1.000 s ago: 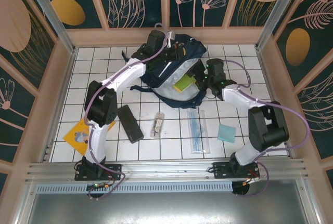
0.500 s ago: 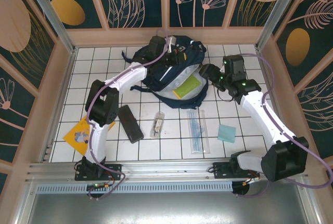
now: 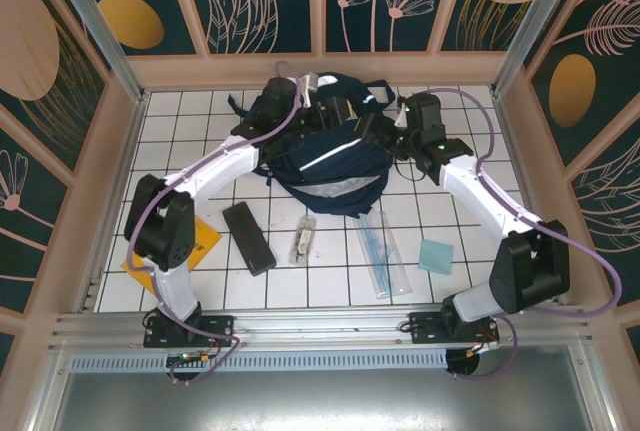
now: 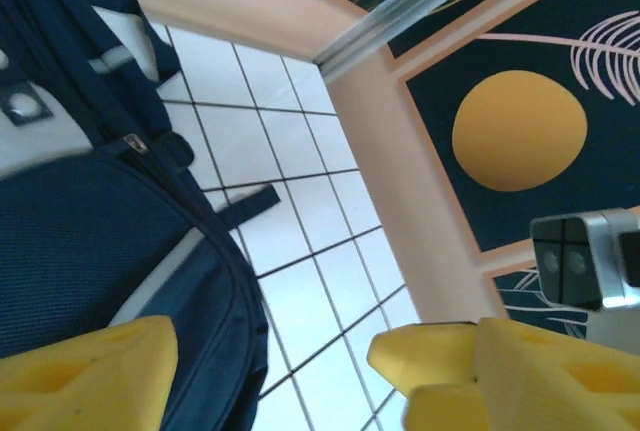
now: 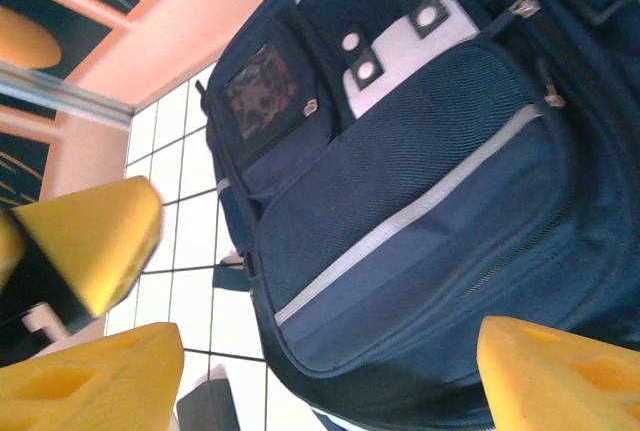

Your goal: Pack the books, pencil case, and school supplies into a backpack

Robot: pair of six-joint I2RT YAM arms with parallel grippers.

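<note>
- Yellow-orange book (image 3: 206, 238): flat on the white-tiled worktop (image 3: 200, 131) at far left, partly covered by the left arm's elbow.
- Pencil case (image 3: 249, 238): just right of the book, lying at a slant.
- Small clear tube (image 3: 305, 238): beside the case, apart from it.
- Left hand (image 4: 270, 366): the overhead view places it at the backpack's far edge. Its wrist view shows the fingers spread, nothing between them.
- Backpack (image 3: 330, 161): centre-rear. The right wrist view adds its grey patch (image 5: 400, 46) and reflective stripe.
- Right hand (image 5: 330, 376): spread wide over the backpack's front.
- Ruler set (image 3: 381, 248): near the backpack's front edge.
- Teal pad (image 3: 436, 256): rightmost.
</note>
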